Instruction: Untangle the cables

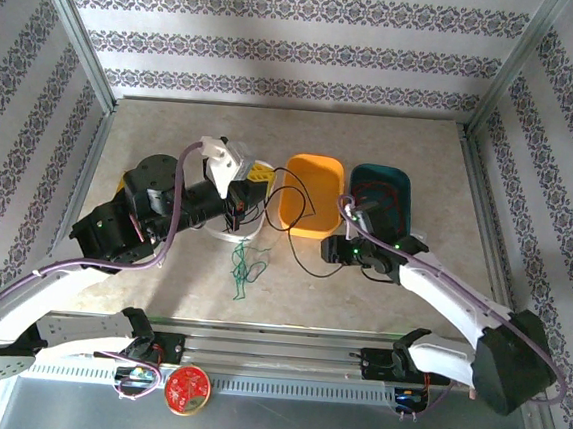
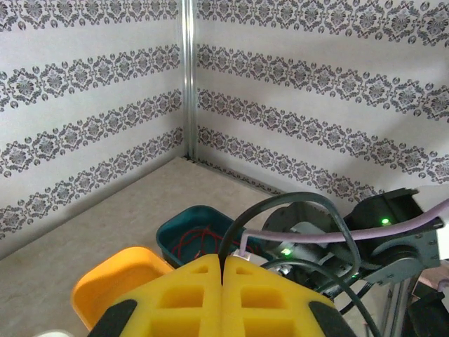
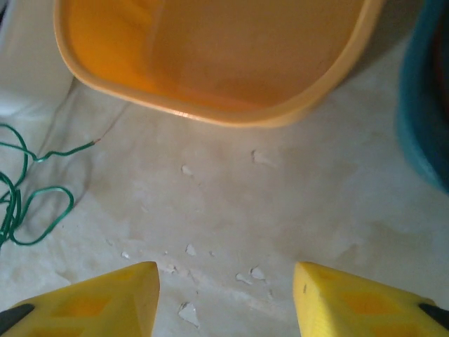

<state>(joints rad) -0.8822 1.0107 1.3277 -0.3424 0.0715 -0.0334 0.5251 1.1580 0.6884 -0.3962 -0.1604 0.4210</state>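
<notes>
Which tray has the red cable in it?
The teal tray, farthest right; red cable coils inside it. The orange tray beside it holds no red.

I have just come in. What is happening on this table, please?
Two robot arms are untangling thin cables. The left gripper is shut on a thin black cable that loops up from its yellow fingers. The right gripper is open, low over the beige table beside the orange plastic tray. A thin green cable lies loose on the table; a thin red cable sits in the teal plastic tray.
</notes>
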